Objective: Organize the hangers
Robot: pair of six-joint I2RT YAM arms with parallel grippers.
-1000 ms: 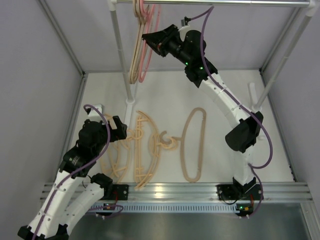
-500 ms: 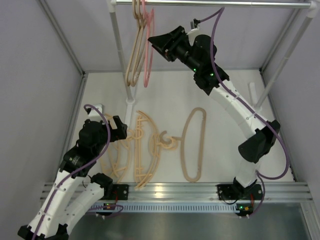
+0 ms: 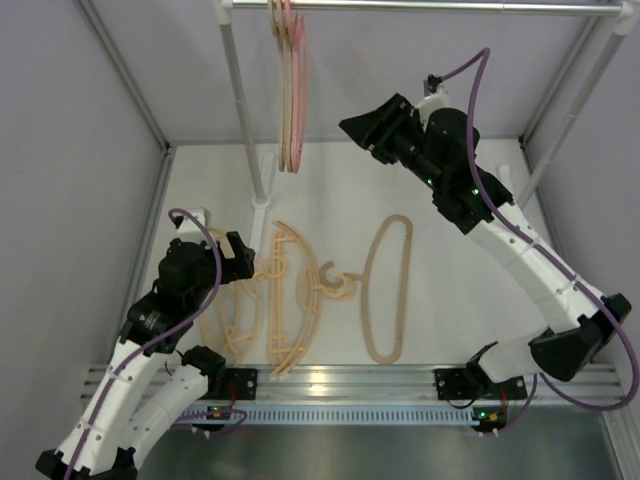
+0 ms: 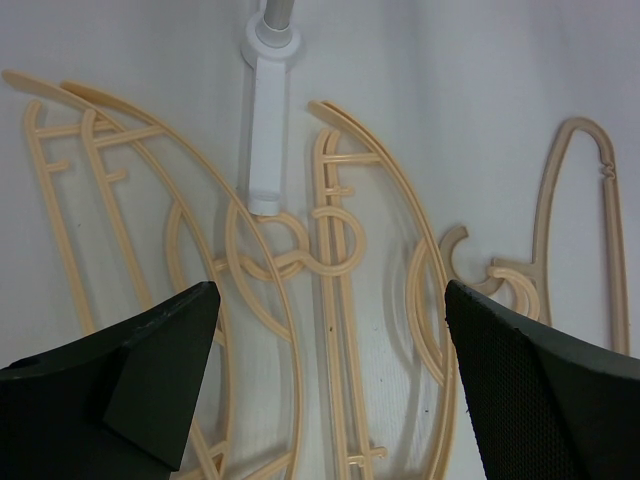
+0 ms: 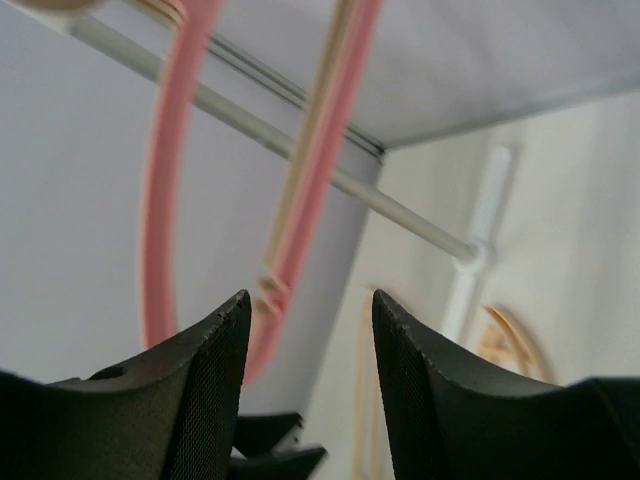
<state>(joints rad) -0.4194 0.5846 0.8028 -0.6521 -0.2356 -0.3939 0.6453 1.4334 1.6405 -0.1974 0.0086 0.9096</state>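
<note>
A pink hanger (image 3: pixel 297 90) and beige hangers (image 3: pixel 284 95) hang from the rail (image 3: pixel 450 7) at the back left. Four peach-tan crossbar hangers (image 3: pixel 240 300) (image 3: pixel 292 300) lie on the table front left, a plain beige hanger (image 3: pixel 386 290) lies to their right, and a hook (image 3: pixel 330 280) lies between them. My left gripper (image 3: pixel 236 258) is open and empty well above the crossbar hangers (image 4: pixel 340 300). My right gripper (image 3: pixel 350 125) is open and empty, held high to the right of the hanging hangers, apart from them. The pink hanger (image 5: pixel 310 180) shows beyond its fingertips.
The rack's left pole (image 3: pixel 240 100) stands on a white foot (image 4: pixel 268 130) that touches the crossbar hangers' hooks. The right pole (image 3: pixel 570 110) stands at the back right. Grey walls close in the left, back and right sides. An aluminium rail (image 3: pixel 350 380) runs along the near edge.
My right gripper has drawn back to the right, away from the hanging hangers. Those hangers have swung from a tilt to hanging straight. My left arm has not moved.
</note>
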